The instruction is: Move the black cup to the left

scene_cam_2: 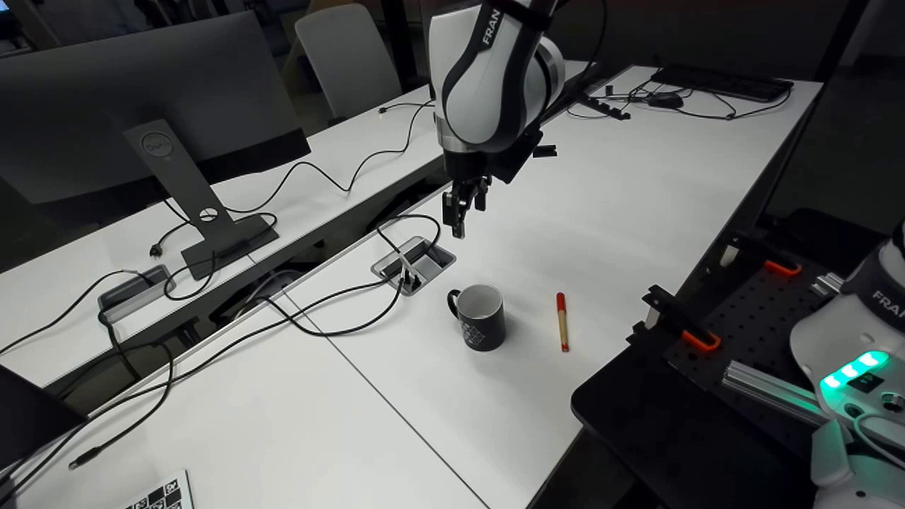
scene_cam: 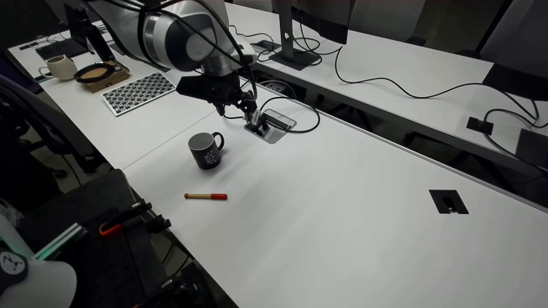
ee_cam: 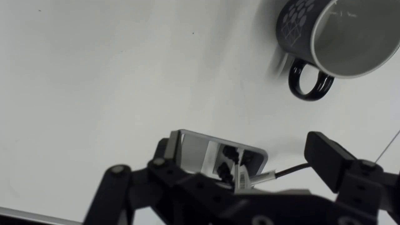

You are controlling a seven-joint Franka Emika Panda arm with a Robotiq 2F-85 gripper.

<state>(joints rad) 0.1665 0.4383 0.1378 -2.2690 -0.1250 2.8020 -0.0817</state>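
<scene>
The black cup stands upright on the white table, with a grey interior and a side handle. It also shows in an exterior view and at the top right of the wrist view, cut off by the frame edge. My gripper is open and empty, with its two fingers wide apart. It hangs above the table near the socket box, apart from the cup, in both exterior views. Its fingers are partly lost against dark parts in the exterior views.
A red pen lies beside the cup. A socket box with plugs and black cables is set in the table below my gripper. A keyboard, a light cup and a cardboard box are farther off. A monitor stands on the neighbouring desk.
</scene>
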